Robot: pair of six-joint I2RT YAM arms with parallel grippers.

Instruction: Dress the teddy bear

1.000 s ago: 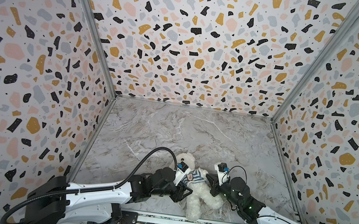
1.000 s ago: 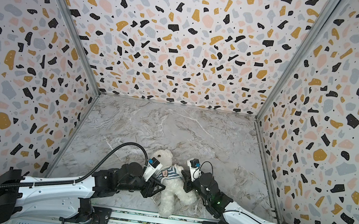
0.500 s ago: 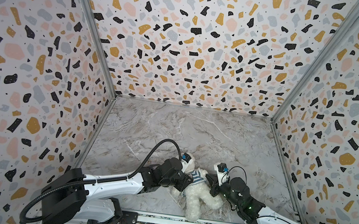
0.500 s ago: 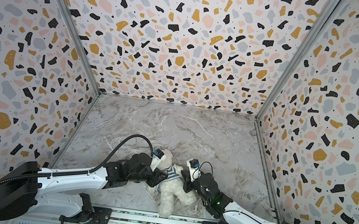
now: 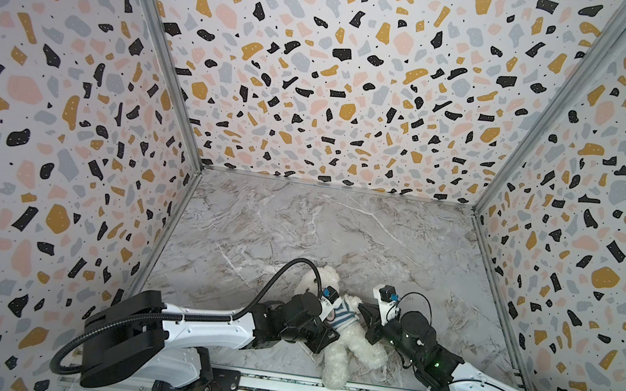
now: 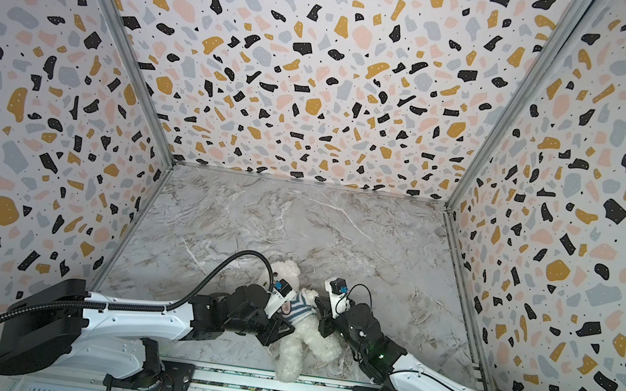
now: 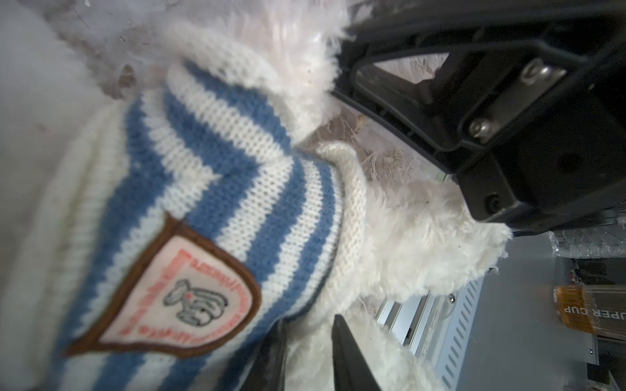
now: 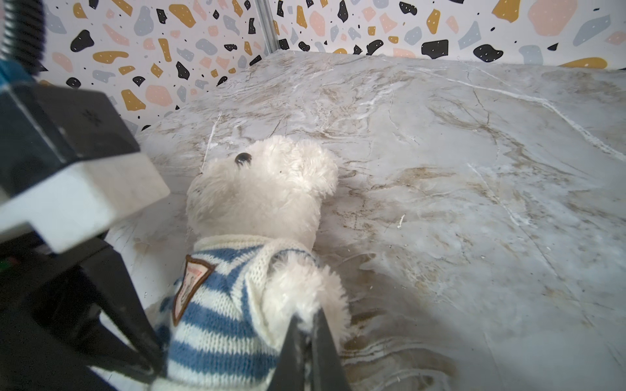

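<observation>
The bear [image 5: 340, 356] lies on its back at the near edge of the table [image 5: 339, 230], between my two arms, with one leg reaching the front rail [image 5: 274, 384]. My left gripper [image 7: 308, 325] stands narrow at the bear's side, just below the hem of the shirt [image 7: 210, 176]. White fur fills the gap between its jaws; whether they pinch it I cannot tell. My right gripper [image 8: 306, 321] is closed tight on the fluffy arm that sticks out of the striped sleeve. The shirt sits on the chest with its badge [image 7: 183, 298] facing up. Beyond it the head points away toward the far left. The marble runs on to the speckled walls [image 5: 343, 62].
</observation>
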